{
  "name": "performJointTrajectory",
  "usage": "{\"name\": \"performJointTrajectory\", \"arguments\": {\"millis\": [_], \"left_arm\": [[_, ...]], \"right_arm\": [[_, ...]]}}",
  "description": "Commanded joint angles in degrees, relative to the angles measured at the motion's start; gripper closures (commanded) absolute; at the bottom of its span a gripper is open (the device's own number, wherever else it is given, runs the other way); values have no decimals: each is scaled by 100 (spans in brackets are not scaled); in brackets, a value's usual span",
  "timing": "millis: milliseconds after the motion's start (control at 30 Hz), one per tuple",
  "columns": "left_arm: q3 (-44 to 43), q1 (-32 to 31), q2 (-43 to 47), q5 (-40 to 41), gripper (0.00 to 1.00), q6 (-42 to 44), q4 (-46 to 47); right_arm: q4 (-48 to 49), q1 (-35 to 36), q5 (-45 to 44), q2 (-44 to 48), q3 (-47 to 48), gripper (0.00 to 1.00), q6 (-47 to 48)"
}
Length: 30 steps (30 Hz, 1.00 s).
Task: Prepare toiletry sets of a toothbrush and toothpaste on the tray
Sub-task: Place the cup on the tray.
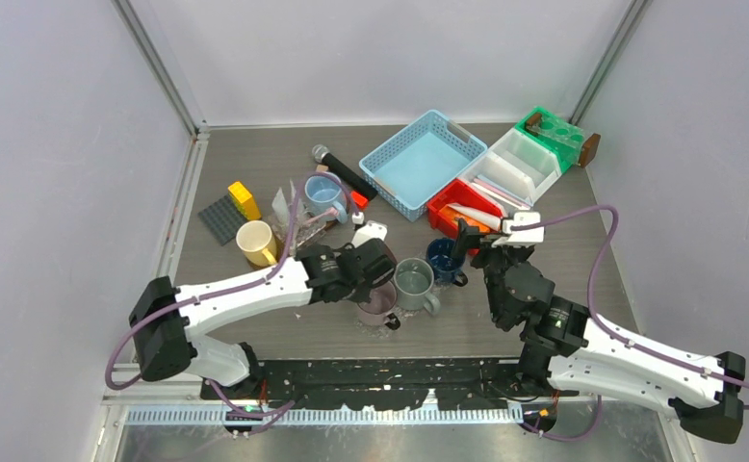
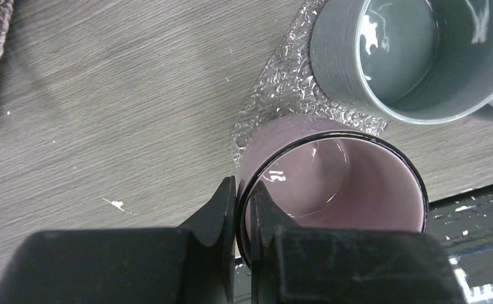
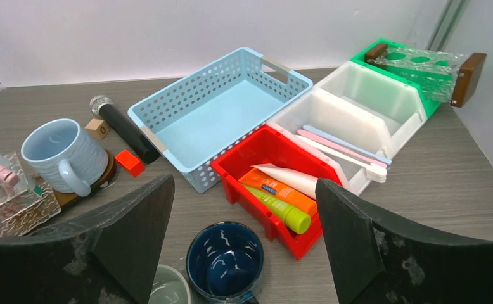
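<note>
White (image 3: 288,178), orange (image 3: 281,190) and green (image 3: 281,210) toothpaste tubes lie in a red bin (image 3: 250,149). Pink and blue toothbrushes (image 3: 342,147) lie in the white bin (image 3: 358,117) beside it. The light blue perforated tray (image 3: 215,111) stands with nothing in it. My right gripper (image 3: 244,190) hangs open over the dark blue mug (image 3: 225,259), just short of the red bin, holding nothing; in the top view, the right gripper (image 1: 477,243). My left gripper (image 2: 244,190) is shut on the rim of a purple mug (image 2: 332,183).
A grey mug (image 2: 409,57) stands right beside the purple one on bubble wrap. A black microphone (image 1: 344,171), light blue mug (image 1: 324,195), yellow mug (image 1: 255,241) and small blocks crowd the left. A green rack (image 1: 554,130) stands at the back right.
</note>
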<state>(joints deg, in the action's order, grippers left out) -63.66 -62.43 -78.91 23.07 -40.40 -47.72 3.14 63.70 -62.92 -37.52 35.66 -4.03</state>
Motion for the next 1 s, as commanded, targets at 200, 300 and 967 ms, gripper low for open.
{"name": "performJointTrajectory", "arguments": {"millis": [200,300,967], "left_arm": [[332,-214,-214,572,100,-505,994],[476,-232,-233,564,100,-653,1094],[764,-269,-267,298,85,-1049,1372]], "right_arm": [[783,19,-474,253,-209,11,568],[785,19,-480,254,-221,11,577],[767,19,-449,155,-230,11,611]]}}
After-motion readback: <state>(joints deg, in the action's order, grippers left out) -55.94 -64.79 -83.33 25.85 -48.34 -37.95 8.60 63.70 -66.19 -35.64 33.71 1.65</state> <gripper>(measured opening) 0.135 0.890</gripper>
